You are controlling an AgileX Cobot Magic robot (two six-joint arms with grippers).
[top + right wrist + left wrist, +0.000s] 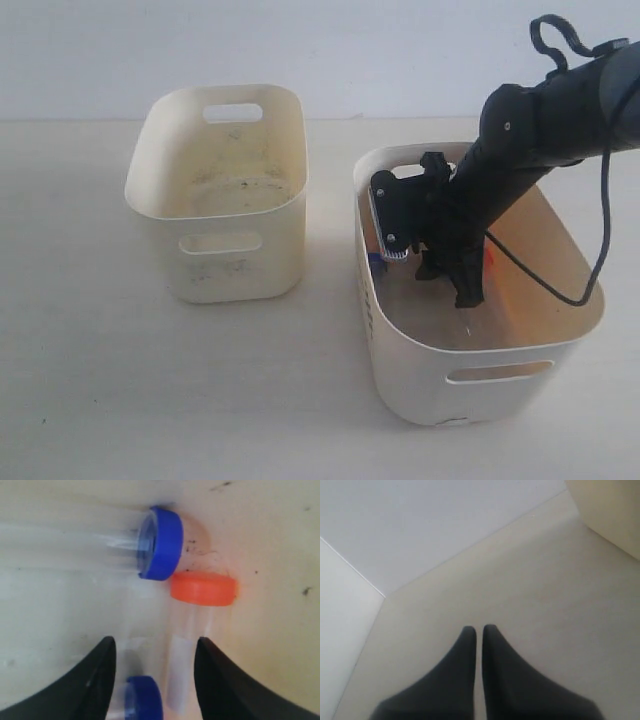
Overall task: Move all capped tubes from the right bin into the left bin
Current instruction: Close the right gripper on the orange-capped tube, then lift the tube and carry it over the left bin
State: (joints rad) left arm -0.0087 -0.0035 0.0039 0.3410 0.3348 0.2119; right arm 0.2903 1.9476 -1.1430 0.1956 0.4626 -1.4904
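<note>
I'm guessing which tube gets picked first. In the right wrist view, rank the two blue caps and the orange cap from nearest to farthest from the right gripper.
1. Blue cap between the right gripper's fingers.
2. Orange cap, just past the fingertips.
3. Other blue cap, beyond the orange one.

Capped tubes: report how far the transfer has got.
Done: nothing; no tube shows in the left bin. In hand: the right gripper, open, straddles an orange-capped tube inside the right bin. Left: that tube and two blue-capped tubes beside it.
</note>
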